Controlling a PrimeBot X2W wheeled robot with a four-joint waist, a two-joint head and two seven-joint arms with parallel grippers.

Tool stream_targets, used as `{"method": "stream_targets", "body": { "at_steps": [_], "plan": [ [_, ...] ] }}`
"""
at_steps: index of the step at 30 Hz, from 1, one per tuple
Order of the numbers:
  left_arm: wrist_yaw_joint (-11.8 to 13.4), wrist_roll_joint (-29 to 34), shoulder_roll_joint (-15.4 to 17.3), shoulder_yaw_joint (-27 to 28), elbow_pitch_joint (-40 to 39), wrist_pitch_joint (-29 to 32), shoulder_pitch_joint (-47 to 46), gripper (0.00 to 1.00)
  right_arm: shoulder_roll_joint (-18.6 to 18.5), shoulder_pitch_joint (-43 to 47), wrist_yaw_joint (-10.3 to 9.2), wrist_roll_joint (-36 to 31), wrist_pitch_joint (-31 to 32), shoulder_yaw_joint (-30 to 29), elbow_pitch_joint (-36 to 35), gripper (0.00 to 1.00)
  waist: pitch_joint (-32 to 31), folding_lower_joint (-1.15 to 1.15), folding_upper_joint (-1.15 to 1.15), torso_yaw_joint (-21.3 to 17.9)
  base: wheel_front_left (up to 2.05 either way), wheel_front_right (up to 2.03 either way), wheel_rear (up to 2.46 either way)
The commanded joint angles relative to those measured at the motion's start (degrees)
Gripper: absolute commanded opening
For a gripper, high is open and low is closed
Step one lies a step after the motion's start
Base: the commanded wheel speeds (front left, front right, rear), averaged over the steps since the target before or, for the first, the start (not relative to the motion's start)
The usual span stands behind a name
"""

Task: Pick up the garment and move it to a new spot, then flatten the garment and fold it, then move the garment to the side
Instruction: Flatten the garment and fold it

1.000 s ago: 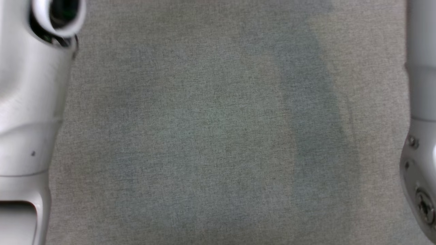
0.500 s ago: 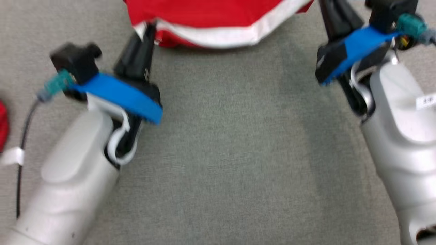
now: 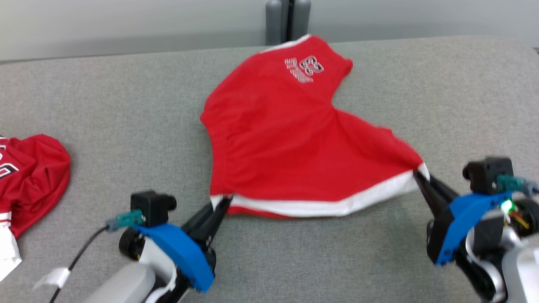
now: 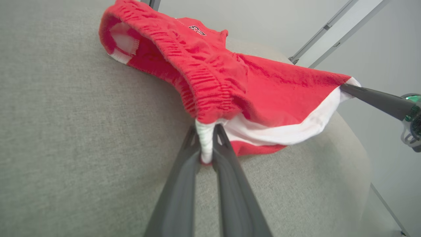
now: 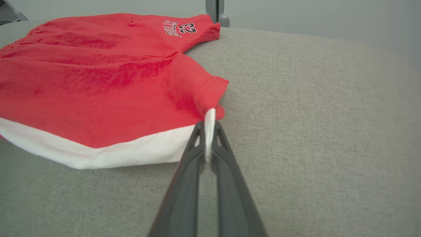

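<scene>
The red Bulls shorts (image 3: 278,139) lie on the grey fabric counter (image 3: 379,261), spread directly in front of the grey post (image 3: 288,19) that stands behind its far edge. The printed leg is nearest the post and the white band (image 3: 320,207) is on the side away from it.

The left end effector (image 3: 220,205) is pinched narrow on one end of that band, and the right end effector (image 3: 417,174) is pinched narrow on the other end. Both wrist views show white cloth nipped between the fingertips. The band runs fairly taut between them, but the right corner sits closer to the post than the left, so the cloth lies skewed.

This looks like the flattening step. To do it well, draw both corners evenly away from the post, low over the counter. Bring the right corner level with the left, and hold tension across the band so the wrinkles pull out before release. Pulling too hard risks the thin pinch slipping off the cloth.

A second red garment (image 3: 29,172) lies well to the left of the post, so steer clear of it.
</scene>
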Motion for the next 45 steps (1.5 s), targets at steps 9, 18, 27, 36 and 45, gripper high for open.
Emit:
{"method": "stream_targets", "body": {
  "at_steps": [9,18,27,36,45],
  "plan": [
    [5.63,-2.11,5.75,-3.18,-8.61,5.78,9.97,0.0,6.6,16.92,0.02,-5.54,13.25,-4.69,-14.29,0.0,-4.06,0.02,0.01,-1.08,0.0,0.0,0.0],
    [10.81,-6.18,9.79,-4.2,-18.41,9.55,17.83,0.0,8.27,25.28,0.01,-4.64,23.1,-6.33,-20.38,0.0,-5.24,0.02,0.01,-1.41,0.0,0.0,0.0],
    [8.62,-6.81,6.24,-1.85,-19.78,7.88,12.92,0.0,2.87,17.01,0.01,-6.54,21.68,-7.97,-19.23,0.0,-4.0,0.02,0.01,0.96,0.0,0.0,0.0],
    [9.81,-5.59,0.08,0.64,-15.31,9.67,0.78,0.0,-6.71,-3.75,0.01,-4.16,20.19,-0.51,-7.93,0.0,0.16,0.02,0.01,3.51,0.0,0.0,0.0],
    [10.52,-7.06,-3.12,2.03,-15.44,12.53,-5.97,0.0,-9.93,-18.82,0.01,-3.49,15.16,5.19,3.01,0.0,4.33,0.02,0.01,6.82,0.0,0.0,0.0]
  ]
}}
